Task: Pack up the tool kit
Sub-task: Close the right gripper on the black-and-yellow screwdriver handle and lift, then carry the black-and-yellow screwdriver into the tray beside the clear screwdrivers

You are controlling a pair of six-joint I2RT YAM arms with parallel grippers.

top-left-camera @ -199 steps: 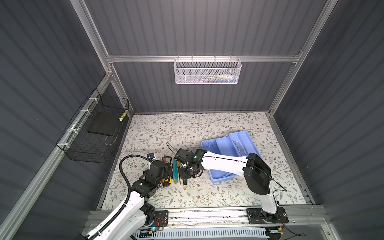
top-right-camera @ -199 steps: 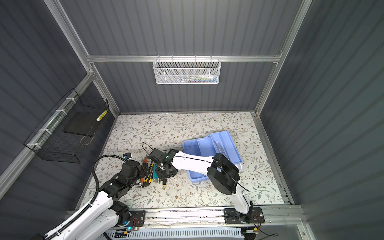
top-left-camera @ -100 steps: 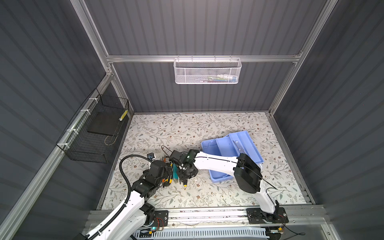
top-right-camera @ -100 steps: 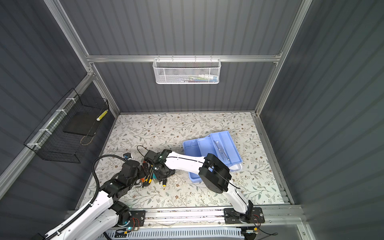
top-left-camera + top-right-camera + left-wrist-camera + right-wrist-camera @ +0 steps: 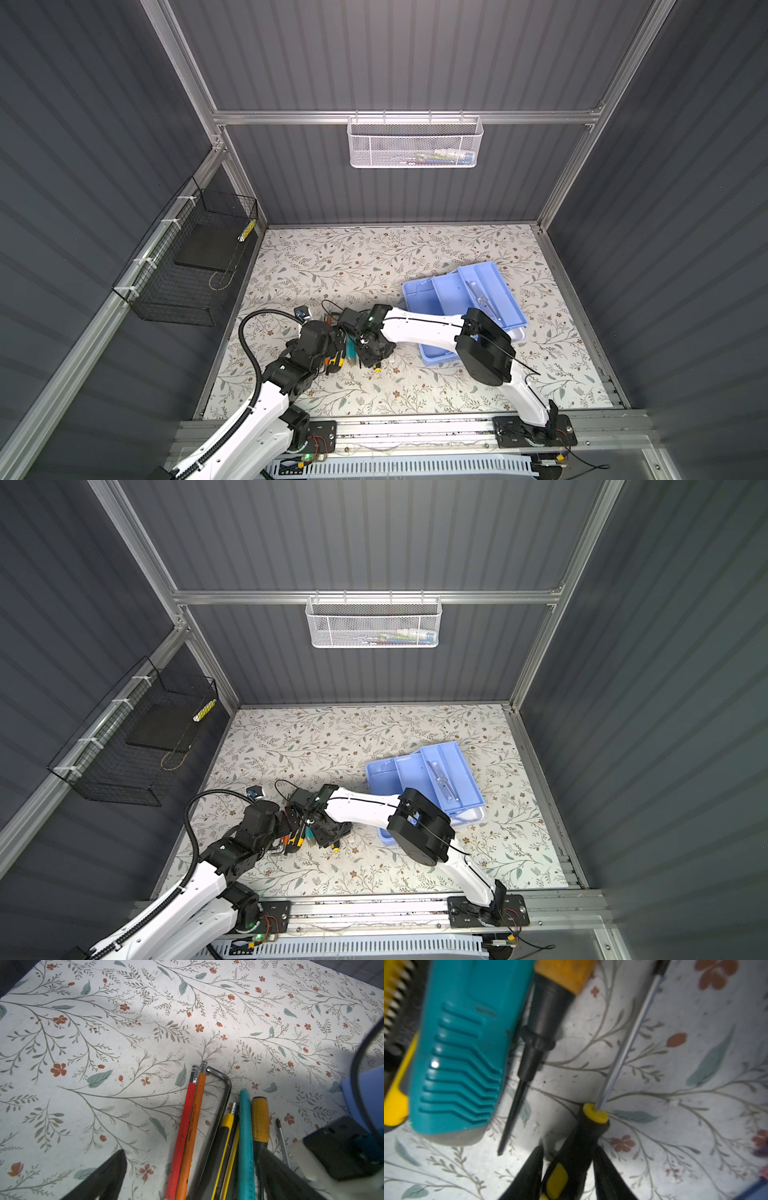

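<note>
**Right claw closing on a screwdriver handle, tool kit open alongside**

The tool kit (image 5: 436,355) sits right of centre on the floral tabletop (image 5: 374,257). Its light blue divided tray (image 5: 478,282) lies askew across the light blue body, and a slim metal tool (image 5: 482,299) rests in one long compartment.

The loose hand tools lie bunched just left of the box, and both arms meet over them. The left wrist view shows them side by side, nearly parallel:
- a red hex key (image 5: 182,1126) touching an orange hex key (image 5: 194,1118)
- a black hex key (image 5: 225,1088) bent around their ends
- a yellow-and-black utility knife (image 5: 225,1130)
- a teal tool (image 5: 246,1126)
- a yellow-handled screwdriver (image 5: 259,1120)

The left claw (image 5: 192,1150) stands wide and holds nothing. Its two dark fingers (image 5: 104,1176) straddle the bunch well above the tabletop.

The right claw (image 5: 569,1159) reaches across from the box side and is drawn narrow around a black-and-yellow screwdriver (image 5: 579,1142). In the blurred right wrist view, both fingers (image 5: 529,1174) stand either side of the handle, still closing on it. The screwdriver lies on the tabletop just beside the yellow-handled one, its steel shaft pointing away from the claw.

In both top views the two claws sit close together, left (image 5: 334,353) and right (image 5: 372,353).

A white mesh basket (image 5: 415,141) hangs on the back wall and a black wire basket (image 5: 187,266) on the left wall.
</note>
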